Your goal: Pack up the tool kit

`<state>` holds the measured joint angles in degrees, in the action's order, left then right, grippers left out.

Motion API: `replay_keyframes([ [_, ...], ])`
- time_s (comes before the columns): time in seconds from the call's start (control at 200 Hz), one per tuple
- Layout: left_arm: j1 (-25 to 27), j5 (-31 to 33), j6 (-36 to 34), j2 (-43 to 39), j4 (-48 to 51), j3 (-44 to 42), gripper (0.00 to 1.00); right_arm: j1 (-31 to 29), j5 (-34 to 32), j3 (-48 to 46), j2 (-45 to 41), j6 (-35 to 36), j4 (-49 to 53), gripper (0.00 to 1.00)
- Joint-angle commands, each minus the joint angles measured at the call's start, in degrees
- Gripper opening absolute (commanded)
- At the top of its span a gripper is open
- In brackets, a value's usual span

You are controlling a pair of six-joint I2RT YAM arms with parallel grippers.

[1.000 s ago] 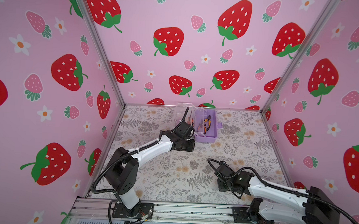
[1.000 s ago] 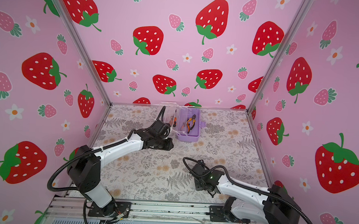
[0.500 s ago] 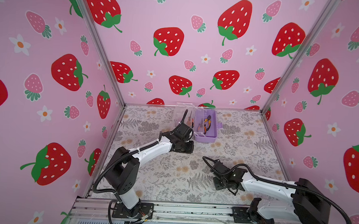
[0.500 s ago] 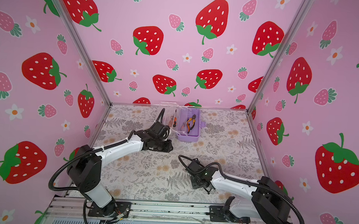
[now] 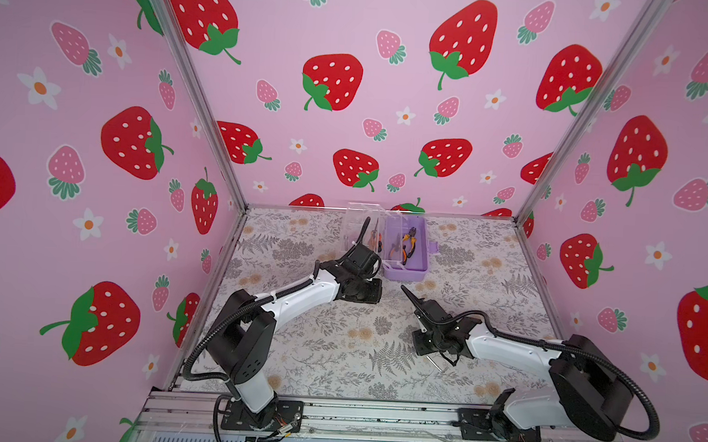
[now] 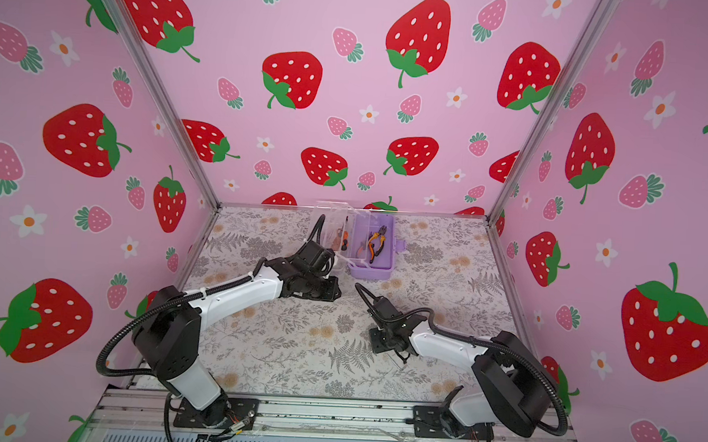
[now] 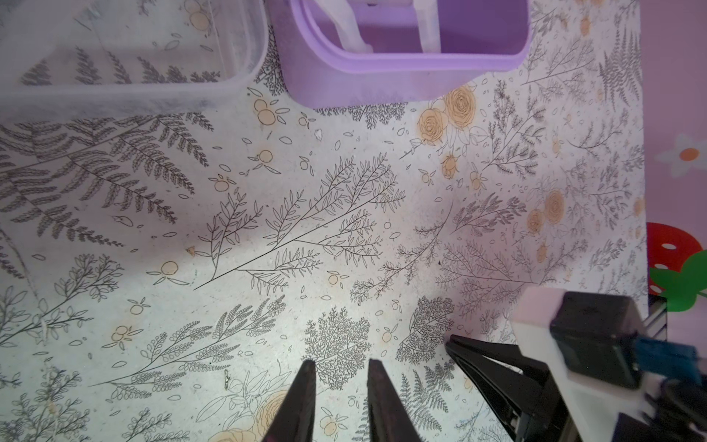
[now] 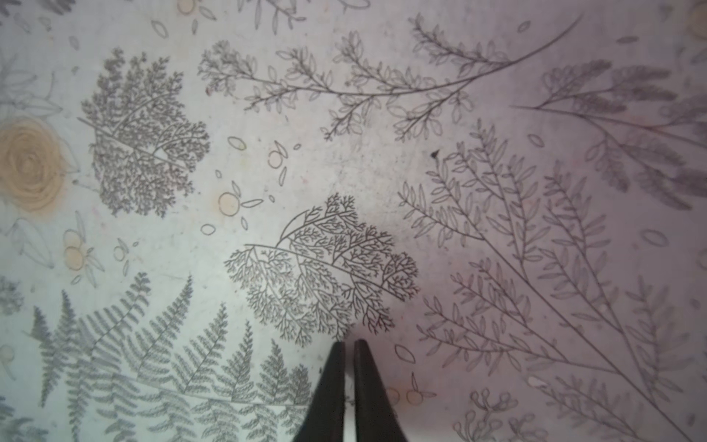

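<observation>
While the kit stands open: a small rectangular lilac plastic tool box [image 5: 404, 273] sits at the back of the grey floral-print tabletop [image 5: 316, 349], with its clear plastic lid [image 5: 358, 222] thrown back on the left arm's side.
Contents: orange-and-black-handled pliers [image 5: 408, 245] lie inside the lilac tub. Slim orange-handled tools [image 5: 378, 242] show at the seam of tub and lid, and which side holds them cannot be told.
Right arm: within the last second it has shifted only a little over the front right of the table, and it is well short of the box.
Right gripper [image 8: 347, 344]: the fingers have drawn nearly together, leaving a hairline slit with nothing visible between them. The tips are low over the printed ferns.
Left gripper [image 7: 340, 366]: unmoved, just beside the box's near end, with fingers parted and empty.
Loose tools: a thin, light-coloured one lies on the table under the right gripper, though another small bit could escape notice.
Meaning: packing looks nearly done. What seems to remain is packing the thin tool, then folding the lid over and latching it, and the right arm may be coming up to help.
</observation>
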<state>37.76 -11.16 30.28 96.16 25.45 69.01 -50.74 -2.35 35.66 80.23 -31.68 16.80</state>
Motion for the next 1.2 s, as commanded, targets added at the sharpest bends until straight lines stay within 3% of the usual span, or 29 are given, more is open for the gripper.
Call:
replay_keyframes([
  [0.0,-0.2,-0.5,0.5,0.4,-0.3,-0.3,0.27,0.3,0.8,0.6,-2.3,0.9,7.6,0.23],
  [0.11,-0.2,-0.7,0.5,0.7,-0.8,-0.4,0.27,0.2,0.7,-1.3,-8.0,-1.2,11.9,0.43],
  [0.175,-0.4,-0.9,0.6,1.0,-1.1,-0.3,0.27,0.2,0.9,-3.7,-10.9,-3.0,13.9,0.49],
  [0.29,-0.5,-1.8,0.5,2.0,-1.3,0.1,0.27,-2.0,2.3,-5.1,-12.8,-6.3,14.1,0.51],
  [0.42,-0.5,-2.5,0.6,2.5,-1.3,0.3,0.27,-3.2,-2.3,-6.1,-10.1,-8.2,16.2,0.51],
  [0.685,-0.7,-2.1,0.9,1.8,-1.5,-1.0,0.27,-3.8,-3.5,-8.9,-7.5,-9.3,12.1,0.17],
  [0.795,-0.8,-2.5,1.2,2.0,-1.5,-0.7,0.27,-3.8,-3.8,-8.1,-5.8,-8.6,10.3,0.1],
  [1.0,-0.8,-2.6,1.1,1.8,-1.2,-0.4,0.27,-3.6,-4.2,-6.2,-1.5,-6.7,7.3,0.0],
  [1.196,-0.8,-2.5,1.1,1.9,-1.1,-0.5,0.27,-1.5,-3.4,-3.9,1.2,-5.4,2.5,0.0],
])
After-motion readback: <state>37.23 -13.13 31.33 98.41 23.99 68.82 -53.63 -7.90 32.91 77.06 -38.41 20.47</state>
